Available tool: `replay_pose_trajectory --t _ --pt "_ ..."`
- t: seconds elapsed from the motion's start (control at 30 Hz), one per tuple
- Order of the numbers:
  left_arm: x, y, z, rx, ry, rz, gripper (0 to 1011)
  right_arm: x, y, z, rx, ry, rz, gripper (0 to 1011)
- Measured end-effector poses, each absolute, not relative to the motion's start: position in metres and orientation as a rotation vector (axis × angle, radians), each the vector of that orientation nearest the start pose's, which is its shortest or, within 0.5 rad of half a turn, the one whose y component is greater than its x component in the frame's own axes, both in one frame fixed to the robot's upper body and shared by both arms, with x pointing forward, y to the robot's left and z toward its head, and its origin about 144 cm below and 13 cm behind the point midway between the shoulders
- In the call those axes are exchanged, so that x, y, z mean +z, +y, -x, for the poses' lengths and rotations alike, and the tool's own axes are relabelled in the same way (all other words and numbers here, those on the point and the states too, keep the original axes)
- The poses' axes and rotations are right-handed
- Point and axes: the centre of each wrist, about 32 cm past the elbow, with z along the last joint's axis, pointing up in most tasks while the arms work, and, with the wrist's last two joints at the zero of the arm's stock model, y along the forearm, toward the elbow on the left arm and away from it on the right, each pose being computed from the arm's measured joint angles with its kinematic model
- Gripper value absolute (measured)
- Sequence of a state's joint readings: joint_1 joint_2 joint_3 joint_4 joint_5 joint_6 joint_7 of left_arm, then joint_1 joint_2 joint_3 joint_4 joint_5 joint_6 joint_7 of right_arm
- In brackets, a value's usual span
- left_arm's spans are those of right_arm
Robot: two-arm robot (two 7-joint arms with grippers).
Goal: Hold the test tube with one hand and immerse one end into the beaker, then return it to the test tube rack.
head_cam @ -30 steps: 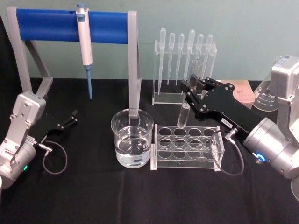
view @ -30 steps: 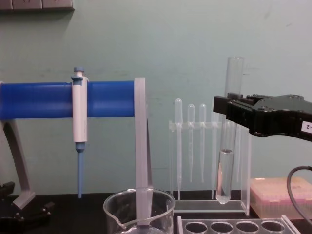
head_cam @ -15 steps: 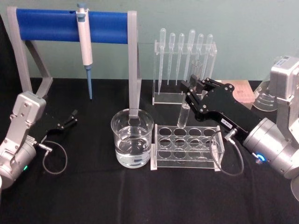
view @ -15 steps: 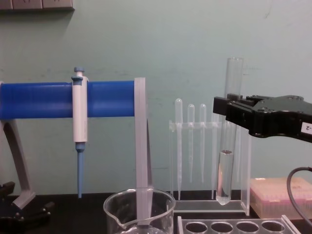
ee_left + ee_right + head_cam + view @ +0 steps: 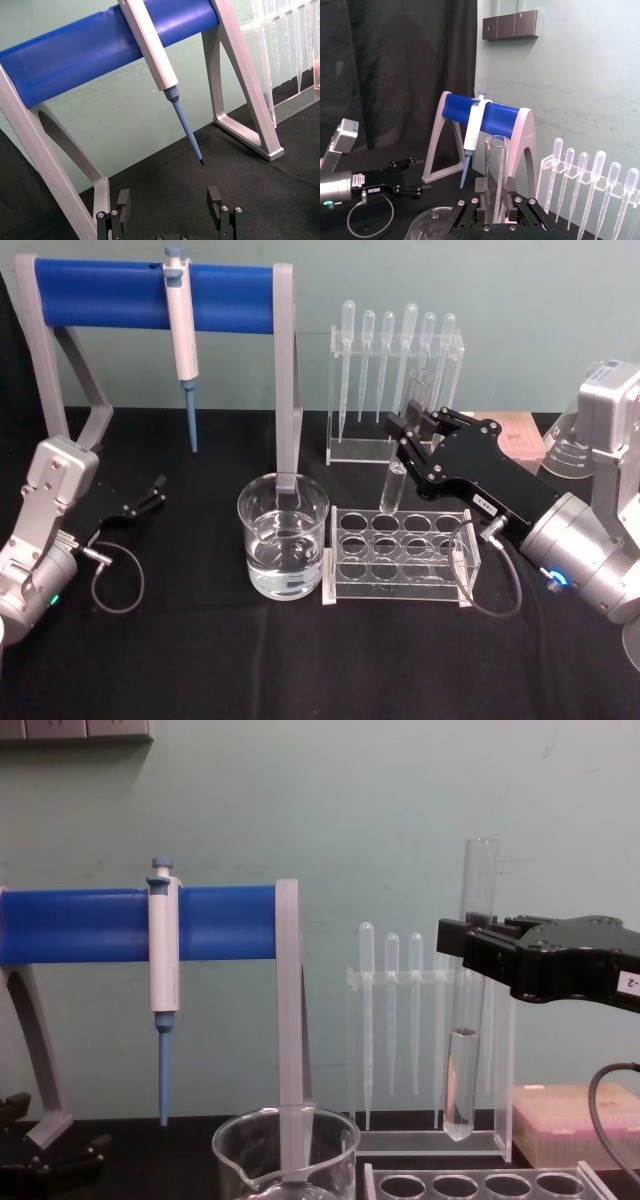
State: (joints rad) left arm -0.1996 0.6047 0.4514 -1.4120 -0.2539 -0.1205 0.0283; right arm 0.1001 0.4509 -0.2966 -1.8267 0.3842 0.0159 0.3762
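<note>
The test tube (image 5: 397,483) hangs upright with a little liquid in its round bottom, just above the back row of a clear tube rack (image 5: 400,552). My right gripper (image 5: 411,428) is shut on the tube's upper half, and the same grip shows in the chest view, gripper (image 5: 470,938) on tube (image 5: 462,1080), and in the right wrist view, gripper (image 5: 496,206) on tube (image 5: 497,165). The beaker (image 5: 283,538), partly filled with water, stands on the black table to the left of the rack, and its rim shows in the chest view (image 5: 285,1140). My left gripper (image 5: 148,495) rests open at the far left (image 5: 170,200), holding nothing.
A white-and-blue pipettor (image 5: 182,335) hangs on a blue-barred stand (image 5: 100,295) whose grey leg (image 5: 288,390) stands right behind the beaker. A clear holder with several pipettes (image 5: 395,360) is behind the rack. A pink box (image 5: 575,1120) and a glass flask (image 5: 570,450) sit at the right.
</note>
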Motion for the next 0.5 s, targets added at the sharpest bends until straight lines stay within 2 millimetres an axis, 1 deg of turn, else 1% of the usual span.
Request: replay_pose_trajectory --t 0.5 --pt "1.1398 0.3097 -0.4886 1.248 -0.285 -0.304 1000 1.2358 -0.2380 -0.4597 -0.820 -0.195 -0.070 225"
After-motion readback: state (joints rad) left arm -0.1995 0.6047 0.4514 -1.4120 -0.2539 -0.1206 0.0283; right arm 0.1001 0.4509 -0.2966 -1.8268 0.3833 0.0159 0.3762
